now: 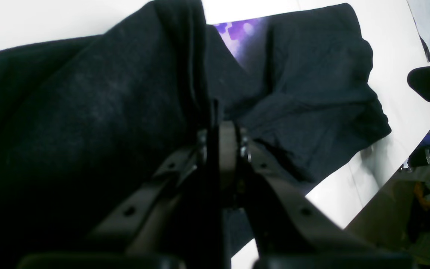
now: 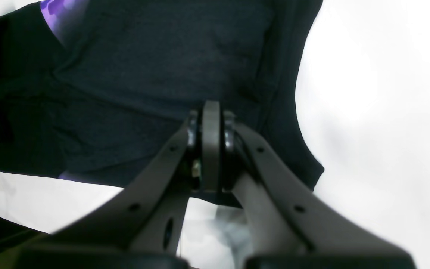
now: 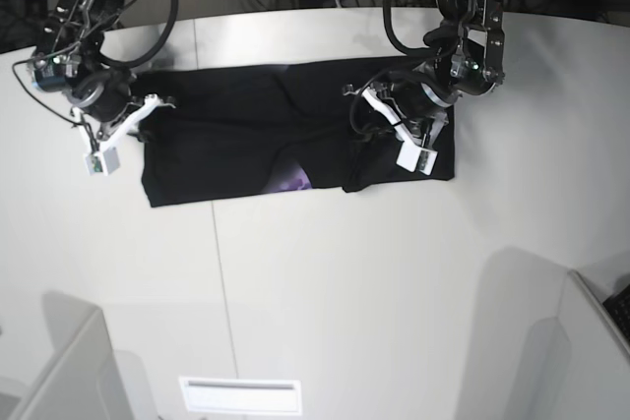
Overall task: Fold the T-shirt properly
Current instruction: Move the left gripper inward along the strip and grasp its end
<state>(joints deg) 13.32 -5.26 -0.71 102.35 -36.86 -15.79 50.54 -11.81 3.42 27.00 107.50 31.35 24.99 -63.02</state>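
My left gripper (image 1: 215, 112) is closed tight w/ a ridge of black cloth pinched between the tips, lifted off the surface. Right gripper (image 2: 211, 112) also closed, tips against the cloth near its hem edge; can't tell for sure if fabric's actually caught there. The T-shirt (image 3: 236, 140) lies spread across the far part of the white table (image 3: 325, 292), black side mostly up, stretched between my two arms, w/ a small patch of purple print (image 3: 293, 181) peeking out near its front edge.
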